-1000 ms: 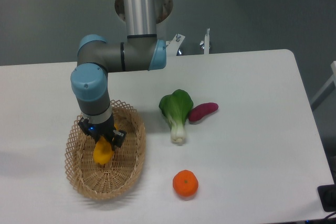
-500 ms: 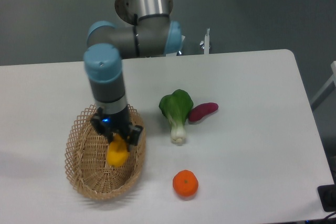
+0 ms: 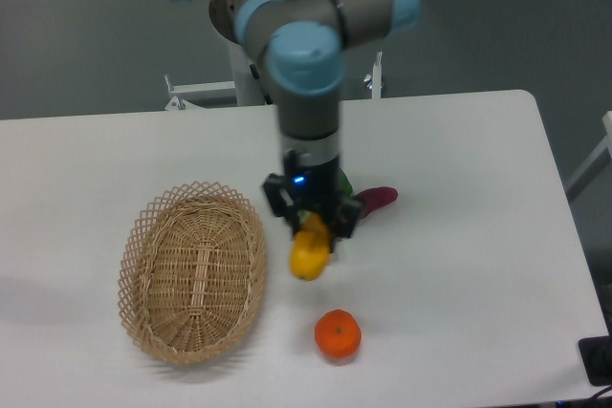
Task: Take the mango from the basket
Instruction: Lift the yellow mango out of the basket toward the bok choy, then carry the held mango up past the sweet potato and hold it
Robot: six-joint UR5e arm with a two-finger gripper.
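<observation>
Since the earlier frames the arm had swung to the right across the picture, carrying the claw and the mango out of the basket; half a second before, the fruit hung over the basket's floor, near its middle, and now it was clear of the wicker altogether, held above the white bench between the basket and the round orange. The claw's dark fingers were closed on the upper end of the mango, whose smooth yellow-orange body hung below them, tapering downward. The basket lay empty, an oval of tan woven wicker with an open lattice rim and a tighter weave across its shallow floor. The orange sat below and slightly right of the mango, apart from it, with a dimpled skin. Behind the claw a sliver of green leaf showed, mostly hidden by the arm, and the tapered purple sweet potato lay just to its right, its left end covered by the claw.
</observation>
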